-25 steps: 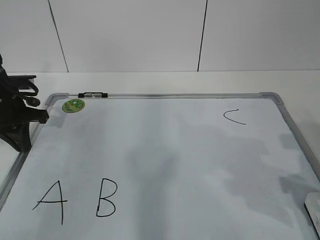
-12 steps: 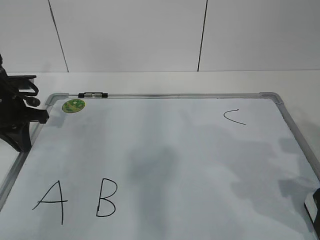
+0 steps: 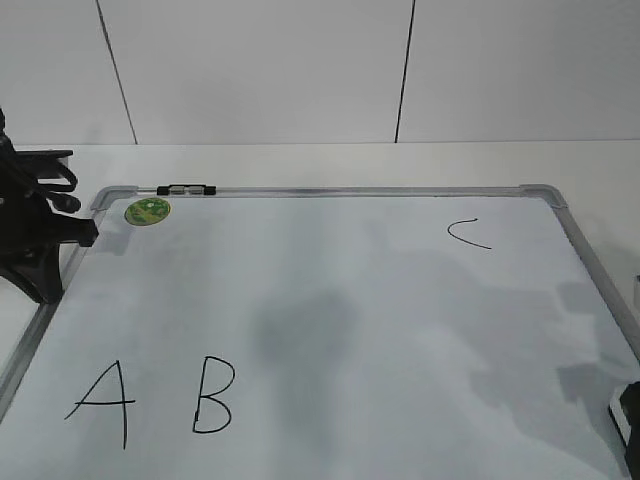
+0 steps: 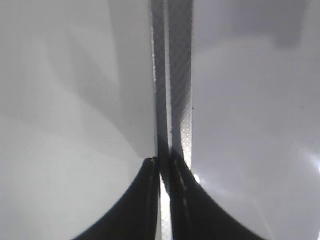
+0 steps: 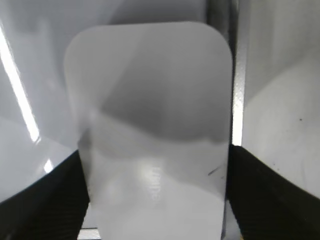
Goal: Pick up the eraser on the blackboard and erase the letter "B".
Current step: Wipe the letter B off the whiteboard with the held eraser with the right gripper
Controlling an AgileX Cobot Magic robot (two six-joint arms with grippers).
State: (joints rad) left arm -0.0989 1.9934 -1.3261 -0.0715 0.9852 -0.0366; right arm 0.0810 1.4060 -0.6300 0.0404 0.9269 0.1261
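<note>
The white eraser [image 5: 152, 100] lies at the near right corner of the blackboard [image 3: 350, 190]. In the exterior view only a white sliver of the eraser [image 3: 619, 418] shows. My right gripper [image 5: 155, 150] is open, its black fingers [image 5: 260, 185] close along both long sides of the eraser. It shows at the exterior view's right edge [image 3: 633, 440]. The letter "B" [image 3: 213, 395] is drawn at the near left, right of the "A" [image 3: 100, 403]. My left gripper [image 4: 165, 165] is shut and empty over the board's left frame, far from the eraser.
A small "C" [image 3: 468, 233] is drawn at the far right. A round green sticker [image 3: 147, 211] and a black clip [image 3: 186, 188] sit at the far left corner. The left arm [image 3: 35, 235] stands by the board's left edge. A white wall is behind.
My right gripper has come in at the lower right and dropped over the eraser, covering most of it. The left arm has not moved.
</note>
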